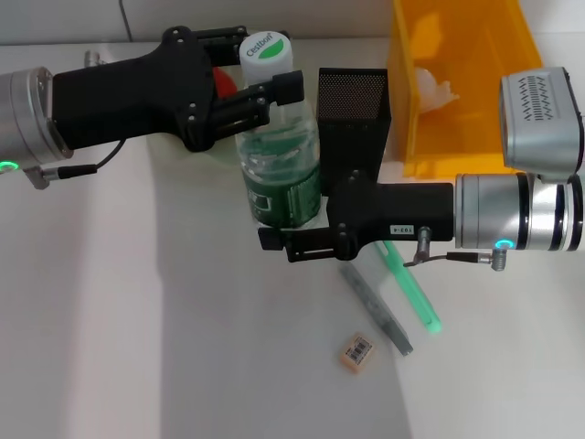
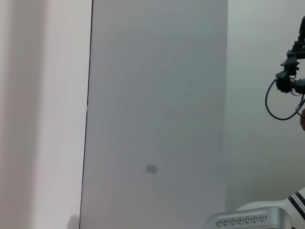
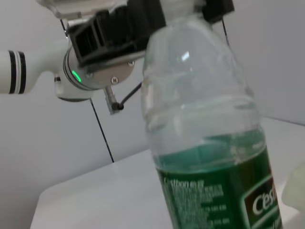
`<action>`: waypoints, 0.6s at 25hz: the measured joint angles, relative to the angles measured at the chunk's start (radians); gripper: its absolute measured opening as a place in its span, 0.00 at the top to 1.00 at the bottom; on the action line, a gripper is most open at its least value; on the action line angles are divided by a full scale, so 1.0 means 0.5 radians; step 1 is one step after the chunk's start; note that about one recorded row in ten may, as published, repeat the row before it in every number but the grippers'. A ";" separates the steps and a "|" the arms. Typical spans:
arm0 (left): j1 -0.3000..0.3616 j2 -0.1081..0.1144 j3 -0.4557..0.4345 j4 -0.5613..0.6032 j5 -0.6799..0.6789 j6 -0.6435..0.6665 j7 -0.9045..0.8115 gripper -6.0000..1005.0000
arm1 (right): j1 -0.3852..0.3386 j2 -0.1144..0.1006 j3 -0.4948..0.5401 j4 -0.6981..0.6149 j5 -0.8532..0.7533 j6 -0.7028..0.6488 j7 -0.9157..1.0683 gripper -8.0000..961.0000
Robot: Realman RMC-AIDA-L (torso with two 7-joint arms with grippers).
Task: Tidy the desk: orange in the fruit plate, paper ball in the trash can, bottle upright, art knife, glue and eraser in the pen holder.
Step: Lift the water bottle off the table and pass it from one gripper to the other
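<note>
the left claw (image 1: 274,96), matte black and angular on a long black arm reaching in from the left, is clamped on the neck of the clear plastic water bottle (image 1: 279,165), just under its white cap. the right claw (image 1: 292,240), black too, on a thick silver-banded wrist coming from the right, is open beside the same bottle low down at its green label. the bottle stands about upright between them, ribbed, see-through and partly filled; in the right wrist view it fills the frame, glossy, with the left claw above it. just behind stands the square black metal mesh pen holder (image 1: 352,114), and beyond that the large translucent orange-yellow plastic trash can (image 1: 462,55) with the white wrinkly paper ball (image 1: 434,90) inside. a sliver of the red-orange orange (image 1: 222,80) shows behind the left arm. on the smooth white worktop (image 1: 137,347) lie a slim grey art knife (image 1: 377,309), a green stick-shaped item (image 1: 413,293) beside it, and nearer, apart from both, the tiny tan eraser (image 1: 357,351) with its barcode label.
</note>
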State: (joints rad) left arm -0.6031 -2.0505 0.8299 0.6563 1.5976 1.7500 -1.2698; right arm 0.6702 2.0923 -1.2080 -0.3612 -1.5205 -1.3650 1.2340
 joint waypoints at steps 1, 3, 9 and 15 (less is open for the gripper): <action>-0.004 0.003 -0.012 0.003 -0.003 0.010 -0.005 0.56 | 0.000 0.000 -0.014 0.000 0.000 0.012 0.001 0.15; -0.006 0.004 -0.019 0.005 -0.005 0.015 -0.008 0.56 | 0.000 0.000 -0.027 0.003 0.001 0.027 0.002 0.15; -0.020 0.015 -0.124 0.013 -0.007 0.067 -0.025 0.56 | 0.002 0.000 -0.029 0.024 0.005 0.036 0.002 0.15; -0.016 0.034 -0.199 0.016 -0.014 0.104 -0.030 0.56 | -0.009 0.000 -0.011 0.029 0.017 0.049 -0.006 0.15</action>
State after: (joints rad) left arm -0.6110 -2.0334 0.7304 0.6642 1.5908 1.8018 -1.2849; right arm 0.6659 2.0923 -1.2135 -0.3467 -1.5119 -1.3406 1.2309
